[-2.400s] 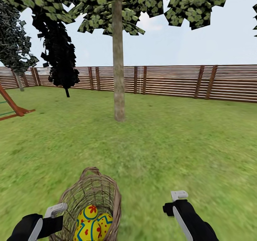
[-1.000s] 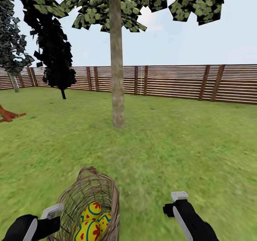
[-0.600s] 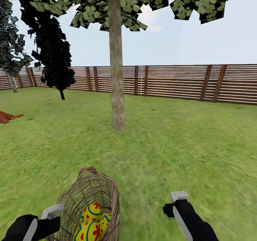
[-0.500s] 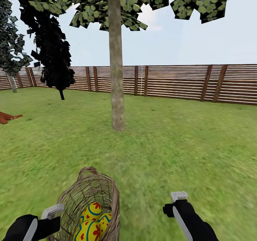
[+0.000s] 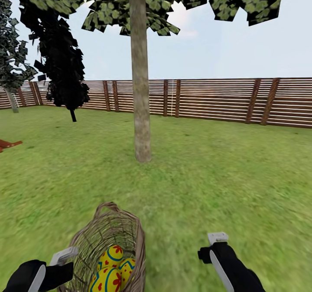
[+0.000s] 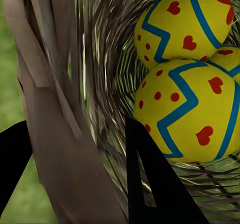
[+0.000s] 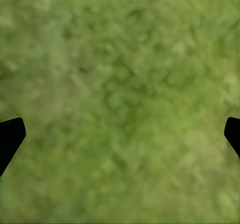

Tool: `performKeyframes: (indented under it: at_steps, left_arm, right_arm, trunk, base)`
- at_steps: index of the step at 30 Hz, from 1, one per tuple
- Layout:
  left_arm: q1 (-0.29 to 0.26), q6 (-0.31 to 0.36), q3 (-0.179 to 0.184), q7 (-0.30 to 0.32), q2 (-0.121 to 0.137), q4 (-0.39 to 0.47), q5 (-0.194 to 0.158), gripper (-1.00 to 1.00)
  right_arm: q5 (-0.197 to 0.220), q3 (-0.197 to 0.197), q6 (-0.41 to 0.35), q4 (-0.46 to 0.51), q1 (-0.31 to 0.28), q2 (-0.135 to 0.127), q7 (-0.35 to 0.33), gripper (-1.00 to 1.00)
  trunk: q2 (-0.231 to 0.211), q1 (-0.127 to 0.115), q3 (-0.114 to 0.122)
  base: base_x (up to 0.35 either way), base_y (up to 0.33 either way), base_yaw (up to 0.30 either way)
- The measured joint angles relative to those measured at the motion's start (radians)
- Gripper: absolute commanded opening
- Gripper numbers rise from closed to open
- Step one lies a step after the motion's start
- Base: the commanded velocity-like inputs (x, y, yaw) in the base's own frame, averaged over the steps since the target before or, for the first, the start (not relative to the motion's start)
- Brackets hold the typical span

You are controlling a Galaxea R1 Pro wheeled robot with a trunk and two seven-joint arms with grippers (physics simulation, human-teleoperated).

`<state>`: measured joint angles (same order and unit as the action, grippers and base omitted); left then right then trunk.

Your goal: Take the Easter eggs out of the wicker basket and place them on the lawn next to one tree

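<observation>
The wicker basket (image 5: 108, 231) hangs at the lower left of the head view, tilted, with my left gripper (image 5: 71, 259) shut on its rim. In the left wrist view one finger lies outside the woven wall (image 6: 65, 134) and the other inside it. Three yellow Easter eggs (image 5: 112, 272) with blue zigzags and red marks lie inside the basket, close to the inner finger (image 6: 150, 184). My right gripper (image 5: 216, 240) hangs open over bare lawn (image 7: 120, 84). The tree (image 5: 141, 110) with the pale trunk stands straight ahead on the lawn (image 5: 225, 175).
A brown slatted fence (image 5: 216, 99) closes off the far side. A thin-trunked black-leaved tree (image 5: 65, 66) stands at the back left, and a red-brown playset foot (image 5: 6, 144) shows at the left edge. Open grass lies between me and the trunk.
The whole view has shifted: the trunk looms a little nearer and the playset foot has slid toward the left edge. The basket stays in my left gripper; the right stays open.
</observation>
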<state>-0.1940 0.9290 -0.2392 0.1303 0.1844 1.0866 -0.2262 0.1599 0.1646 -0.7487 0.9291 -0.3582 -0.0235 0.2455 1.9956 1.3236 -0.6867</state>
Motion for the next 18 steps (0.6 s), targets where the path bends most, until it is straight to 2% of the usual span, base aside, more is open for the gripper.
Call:
performKeyframes:
  at_steps: [18]
  left_arm:
    - [0.0, 0.0, 0.0, -0.001, 0.0, 0.0, 0.003, -1.0]
  right_arm:
    - [0.001, 0.001, -0.001, 0.005, 0.0, 0.0, 0.0, 1.0]
  trunk:
    - [0.0, 0.0, 0.0]
  base:
    - [0.343, 0.0, 0.004]
